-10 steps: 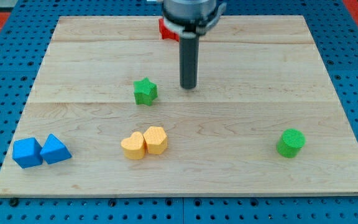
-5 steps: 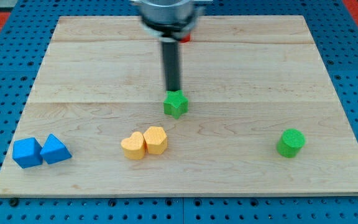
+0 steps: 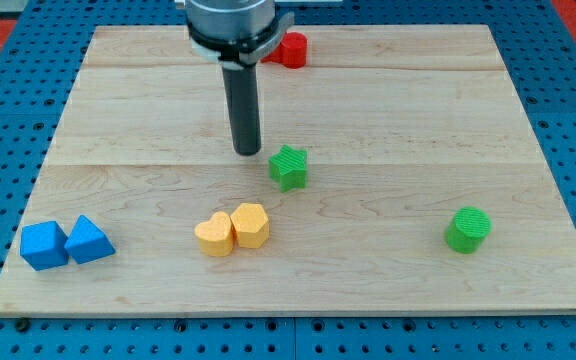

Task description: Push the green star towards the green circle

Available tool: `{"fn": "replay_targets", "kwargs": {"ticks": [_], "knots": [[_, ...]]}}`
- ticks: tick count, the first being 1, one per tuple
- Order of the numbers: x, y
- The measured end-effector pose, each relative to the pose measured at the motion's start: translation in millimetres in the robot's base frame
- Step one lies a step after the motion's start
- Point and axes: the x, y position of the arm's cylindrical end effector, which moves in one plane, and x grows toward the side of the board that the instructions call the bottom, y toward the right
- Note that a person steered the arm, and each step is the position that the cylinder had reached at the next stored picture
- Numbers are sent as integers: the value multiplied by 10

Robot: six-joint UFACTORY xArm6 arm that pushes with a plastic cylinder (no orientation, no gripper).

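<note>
The green star point(image 3: 289, 167) lies near the middle of the wooden board point(image 3: 388, 120). The green circle point(image 3: 468, 229) stands at the view's lower right, well apart from the star. My tip point(image 3: 247, 151) is just to the upper left of the star, a small gap away, not touching it. The dark rod rises from the tip towards the view's top.
A yellow heart and a yellow hexagonal block sit together below and left of the star. A blue cube point(image 3: 44, 245) and a blue triangular block point(image 3: 89, 240) sit at the lower left. A red block point(image 3: 290, 48) lies at the top edge behind the rod.
The green star moved right from the left of centre to the middle, then shifted slightly right. My tip moved left, from right of the star, over it, to its upper left.
</note>
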Motion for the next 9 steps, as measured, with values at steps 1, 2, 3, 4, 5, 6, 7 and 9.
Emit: {"fn": "replay_targets", "kwargs": {"ticks": [1,2,3,4,5,6,7,9], "knots": [[176,815],[360,1486],[431,1795],[498,2014],[588,2172],[721,2393],[825,2585],[375,2602]]}}
